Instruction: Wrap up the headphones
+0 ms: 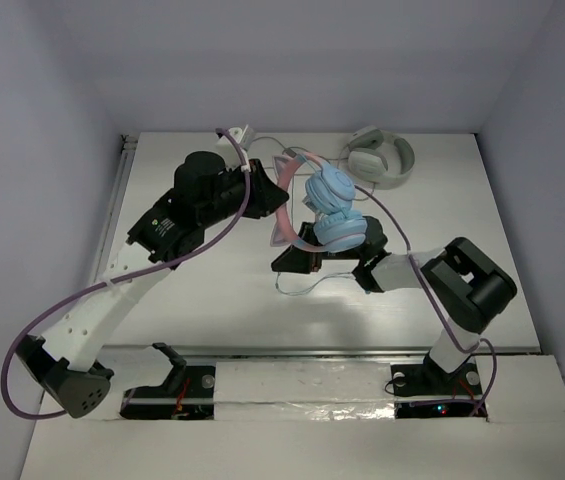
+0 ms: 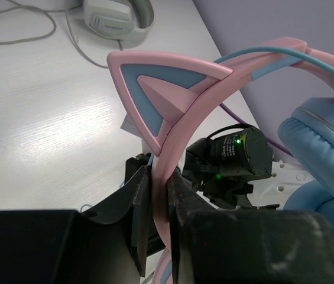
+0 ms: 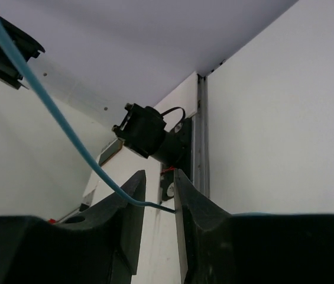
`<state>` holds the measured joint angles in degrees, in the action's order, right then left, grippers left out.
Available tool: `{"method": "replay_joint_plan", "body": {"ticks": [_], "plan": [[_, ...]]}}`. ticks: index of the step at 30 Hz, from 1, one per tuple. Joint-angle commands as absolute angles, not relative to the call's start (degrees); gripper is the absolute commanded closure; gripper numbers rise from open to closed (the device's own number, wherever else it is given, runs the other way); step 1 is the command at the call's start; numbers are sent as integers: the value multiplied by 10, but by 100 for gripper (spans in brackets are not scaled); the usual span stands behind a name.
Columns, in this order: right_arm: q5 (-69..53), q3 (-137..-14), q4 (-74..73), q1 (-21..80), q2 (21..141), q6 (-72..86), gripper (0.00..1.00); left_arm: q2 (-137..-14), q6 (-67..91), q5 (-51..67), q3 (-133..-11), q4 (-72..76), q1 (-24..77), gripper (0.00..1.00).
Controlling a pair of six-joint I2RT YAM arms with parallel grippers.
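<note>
Now the left gripper (image 2: 159,183) clamps the pink headband (image 2: 172,89), headphones (image 1: 332,210) up over the table (image 1: 202,300), right gripper (image 3: 159,189) with jaws narrowly apart around the blue cable (image 3: 54,113), so feed it taut round the earcups (image 1: 337,228).

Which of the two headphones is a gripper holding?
The pink-and-blue headphones, clamped by the headband in the left gripper; the white-grey headphones lie apart, untouched.
</note>
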<state>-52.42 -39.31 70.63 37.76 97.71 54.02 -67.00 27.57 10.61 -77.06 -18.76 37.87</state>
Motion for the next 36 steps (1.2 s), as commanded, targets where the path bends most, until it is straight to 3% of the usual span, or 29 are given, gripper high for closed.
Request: {"method": "replay_joint_plan", "body": {"ticks": [1, 8, 9, 10, 12, 20, 23, 30, 36], "plan": [[-541, -422, 823, 390, 998, 582, 69, -670, 294, 109, -812, -156, 381, 100], [-526, -415, 888, 416, 1027, 616, 71, -688, 275, 70, -871, -209, 381, 100], [-527, -416, 934, 416, 1034, 646, 75, -691, 274, 69, -877, -214, 381, 100], [-529, -417, 961, 416, 1041, 663, 91, -693, 272, 63, -882, -222, 381, 100], [-527, -411, 1013, 416, 1058, 698, 100, -695, 257, 25, -907, -263, 381, 100], [-504, -323, 1013, 427, 1012, 684, 100, -693, 224, -12, -935, -331, 329, 100], [-485, -289, 942, 434, 964, 639, 100, -692, 214, -46, -926, -330, 304, 100], [-409, -283, 607, 493, 823, 478, 100, -693, 214, -130, -871, -283, 284, 100], [-384, -284, 524, 533, 737, 446, 100, -686, 214, -197, -822, -270, 284, 100]]}}
